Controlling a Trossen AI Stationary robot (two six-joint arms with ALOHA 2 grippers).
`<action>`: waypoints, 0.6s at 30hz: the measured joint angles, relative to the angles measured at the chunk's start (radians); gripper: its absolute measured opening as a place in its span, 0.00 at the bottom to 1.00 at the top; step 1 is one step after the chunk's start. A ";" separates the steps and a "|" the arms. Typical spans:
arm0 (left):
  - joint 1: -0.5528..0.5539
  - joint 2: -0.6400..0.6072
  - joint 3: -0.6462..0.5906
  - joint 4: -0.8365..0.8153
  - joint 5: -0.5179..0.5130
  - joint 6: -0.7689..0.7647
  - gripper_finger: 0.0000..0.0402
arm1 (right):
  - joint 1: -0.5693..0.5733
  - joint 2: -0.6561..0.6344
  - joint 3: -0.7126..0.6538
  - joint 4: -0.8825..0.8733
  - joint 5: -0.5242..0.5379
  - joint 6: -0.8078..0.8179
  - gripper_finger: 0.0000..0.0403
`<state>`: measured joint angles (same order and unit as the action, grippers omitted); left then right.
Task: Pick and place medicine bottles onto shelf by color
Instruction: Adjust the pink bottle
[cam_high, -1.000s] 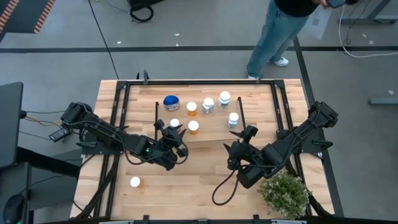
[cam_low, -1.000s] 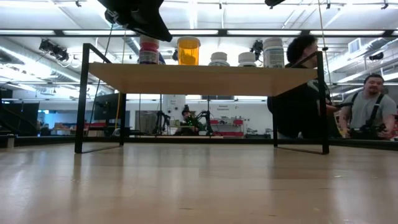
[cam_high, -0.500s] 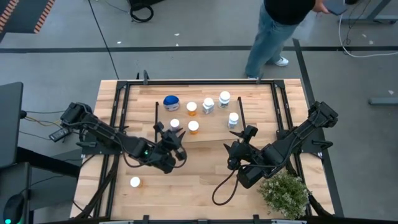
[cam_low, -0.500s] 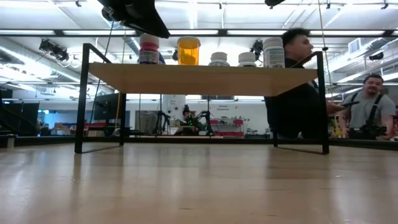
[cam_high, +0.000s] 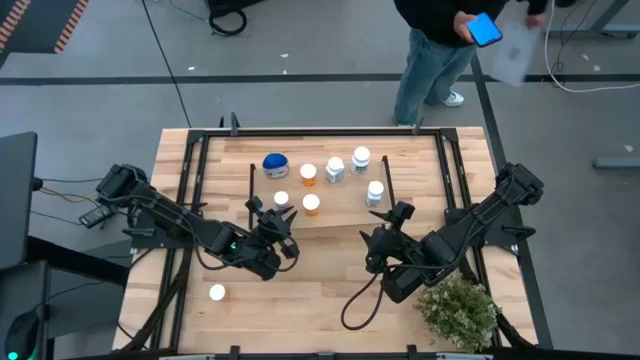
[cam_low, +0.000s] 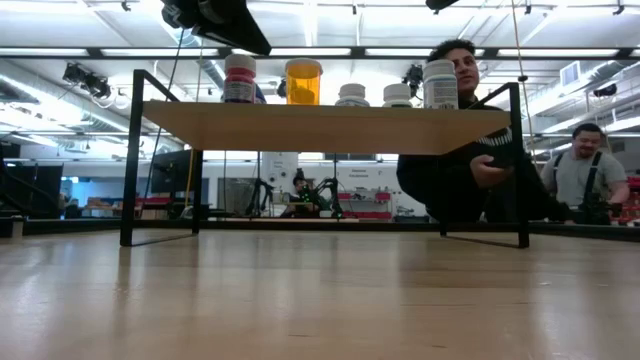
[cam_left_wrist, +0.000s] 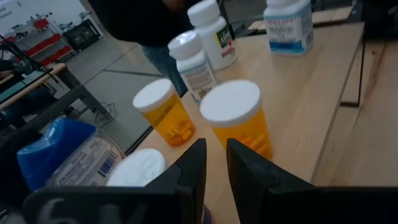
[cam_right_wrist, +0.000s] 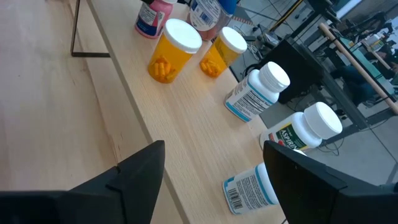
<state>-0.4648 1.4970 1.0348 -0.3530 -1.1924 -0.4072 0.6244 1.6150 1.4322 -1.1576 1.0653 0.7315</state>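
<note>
Big open lab floor all around, with a light butcher-block wooden counter (cam_high: 330, 290) in the middle of the high view and a person in jeans (cam_high: 435, 55) standing past its top edge, holding a blue phone (cam_high: 484, 29).

On the counter sits the low light-wood shelf with thin black end frames (cam_high: 340, 212), in the upper middle of the frame. Seven bottles are on it: a wide blue bottle (cam_high: 275, 164) at the upper left, a pinkish white-capped bottle (cam_high: 281, 200) below it, two orange white-capped bottles (cam_high: 308, 174) and (cam_high: 312, 205) near the centre, then the white bottles with blue or green labels (cam_high: 335, 170), (cam_high: 361, 158) and (cam_high: 376, 192) toward the right. One more white-capped orange bottle (cam_high: 217, 293) stands alone on the counter at lower left, well apart from the shelf.

The left tool (cam_high: 283, 228) hovers at the shelf's lower left corner, just beside the pinkish bottle. In the left wrist view its fingers (cam_left_wrist: 189, 171) stand slightly apart with nothing between them, pointing at the nearer orange bottle (cam_left_wrist: 235, 118).

The right tool (cam_high: 392, 226) waits just off the shelf's lower right corner, fingers spread wide and empty in its wrist view. A bushy green plant (cam_high: 460, 310) sits at the counter's lower right.
</note>
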 joint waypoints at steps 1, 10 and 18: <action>0.000 -0.001 0.000 0.003 -0.004 0.000 0.18 | 0.000 0.000 0.000 0.000 0.000 0.000 0.70; 0.020 -0.001 0.000 0.028 -0.023 0.003 0.18 | 0.000 0.000 0.000 0.000 0.000 0.002 0.70; 0.059 -0.001 0.000 0.373 -0.016 0.356 0.26 | 0.000 0.000 0.000 0.000 0.000 0.002 0.70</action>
<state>-0.4060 1.4963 1.0348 0.0203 -1.2087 -0.0514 0.6243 1.6150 1.4322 -1.1576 1.0653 0.7330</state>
